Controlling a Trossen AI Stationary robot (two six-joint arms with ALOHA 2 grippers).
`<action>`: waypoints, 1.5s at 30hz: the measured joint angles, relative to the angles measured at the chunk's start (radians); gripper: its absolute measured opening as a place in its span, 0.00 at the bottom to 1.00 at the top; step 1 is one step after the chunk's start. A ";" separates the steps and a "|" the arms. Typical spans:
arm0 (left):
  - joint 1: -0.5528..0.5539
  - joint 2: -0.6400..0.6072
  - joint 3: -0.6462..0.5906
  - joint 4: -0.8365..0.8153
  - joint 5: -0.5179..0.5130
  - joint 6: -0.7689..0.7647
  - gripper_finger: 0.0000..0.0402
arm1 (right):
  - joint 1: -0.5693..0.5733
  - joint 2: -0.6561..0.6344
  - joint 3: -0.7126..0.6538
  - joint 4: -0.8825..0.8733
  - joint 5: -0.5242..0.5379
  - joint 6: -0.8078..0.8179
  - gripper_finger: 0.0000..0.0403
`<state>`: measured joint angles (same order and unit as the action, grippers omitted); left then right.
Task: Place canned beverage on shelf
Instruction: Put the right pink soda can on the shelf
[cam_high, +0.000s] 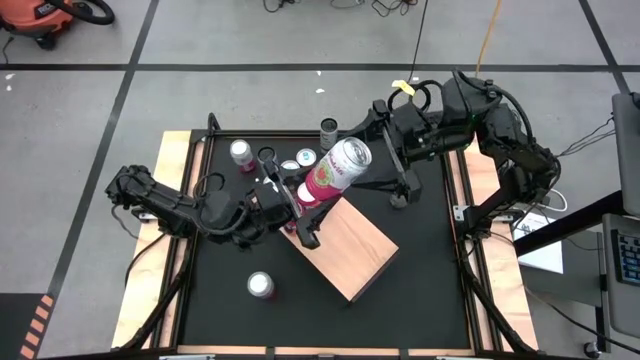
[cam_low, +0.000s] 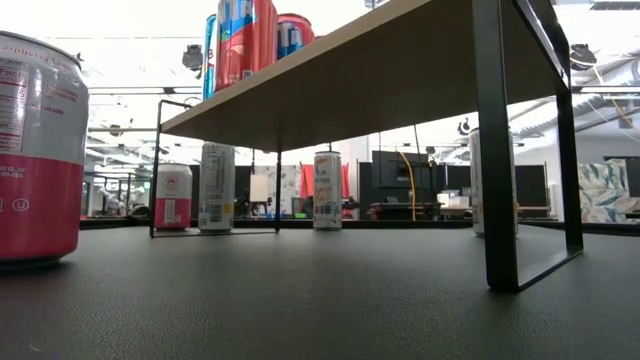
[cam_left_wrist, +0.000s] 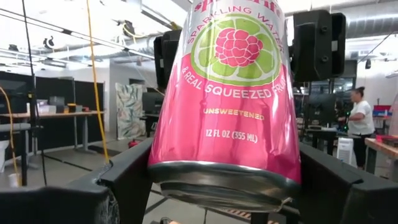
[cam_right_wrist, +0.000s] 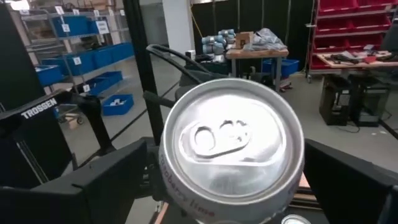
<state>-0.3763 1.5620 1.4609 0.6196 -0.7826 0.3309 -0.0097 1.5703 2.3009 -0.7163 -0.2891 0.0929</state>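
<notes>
Pink raspberry-lime can (cam_high: 338, 166) hangs tilted in the air above the far end of the shelf (cam_high: 350, 250), and both arms meet at it! Left gripper (cam_high: 300, 205) has its fingers clamped on the can's lower body, well spread by its width, while right gripper (cam_high: 385, 160) sits at the top end, fingers (cam_right_wrist: 93, 186) fully spread either side of the lid, contact unclear.

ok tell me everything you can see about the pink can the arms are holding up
The pink can is a tall aluminium sparkling-water can with a raspberry-and-lime picture, marked unsweetened. Its silver top is sealed, tab flat. It is tilted in the air above the shelf, between the fingers of the left tool near its base and the right tool at its top.
</notes>
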 joint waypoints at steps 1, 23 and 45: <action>0.000 0.000 0.000 0.001 0.001 0.000 0.75 | 0.000 0.000 0.000 0.007 0.001 0.000 0.98; 0.002 0.000 0.000 -0.004 -0.001 -0.007 0.76 | 0.000 0.000 0.000 0.031 0.000 -0.030 0.67; -0.064 -0.027 0.000 -0.003 -0.153 -0.125 0.91 | -0.011 -0.018 -0.002 -0.147 -0.024 -0.119 0.67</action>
<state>-0.4400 1.5351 1.4609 0.6168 -0.9358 0.2058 -0.0204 1.5524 2.2990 -0.8638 -0.3128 -0.0263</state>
